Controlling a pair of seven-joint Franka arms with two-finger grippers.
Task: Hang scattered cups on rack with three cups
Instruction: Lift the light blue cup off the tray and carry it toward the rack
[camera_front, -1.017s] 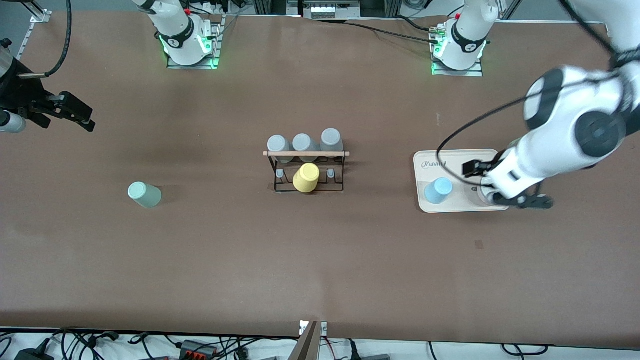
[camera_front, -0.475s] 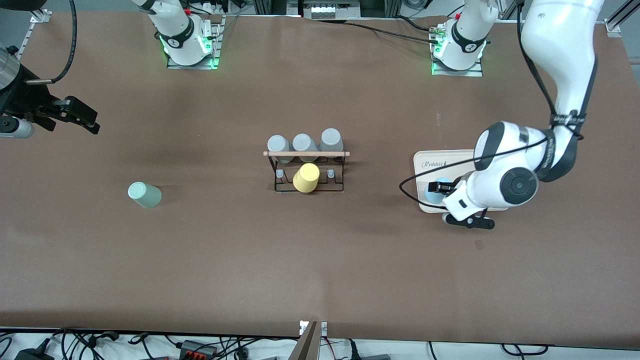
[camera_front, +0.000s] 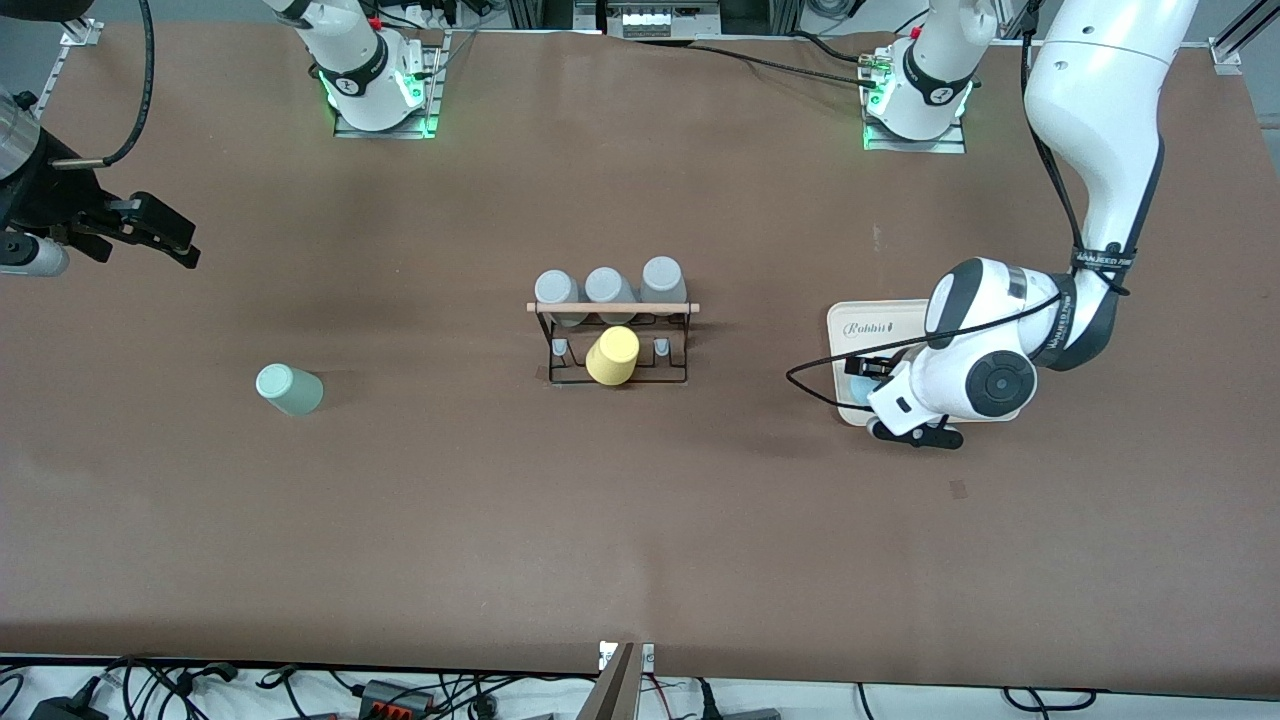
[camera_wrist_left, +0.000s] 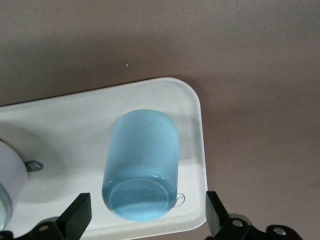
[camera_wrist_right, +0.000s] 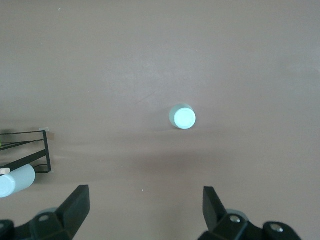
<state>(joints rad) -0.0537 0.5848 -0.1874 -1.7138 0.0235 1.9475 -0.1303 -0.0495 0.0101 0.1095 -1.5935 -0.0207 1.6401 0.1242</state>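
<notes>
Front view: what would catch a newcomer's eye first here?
The left end effector hangs open over the light blue cup on the cream tray at the left arm's end. Mid-table, the rack carries a yellow cup and three grey cups. The mint-green cup stands alone.

Left gripper (camera_wrist_left: 145, 220) over cream tray (camera_front: 850, 320), fingers spread wide either side of light blue cup (camera_wrist_left: 142, 165); gap on both flanks, white object (camera_wrist_left: 10, 187) close by on tray. Mint-green cup (camera_front: 288, 389) stands alone, bare table (camera_front: 640, 520) all round. Rack (camera_front: 612, 340) crowded: grey cups (camera_front: 607, 287), yellow cup (camera_front: 612, 356).
</notes>
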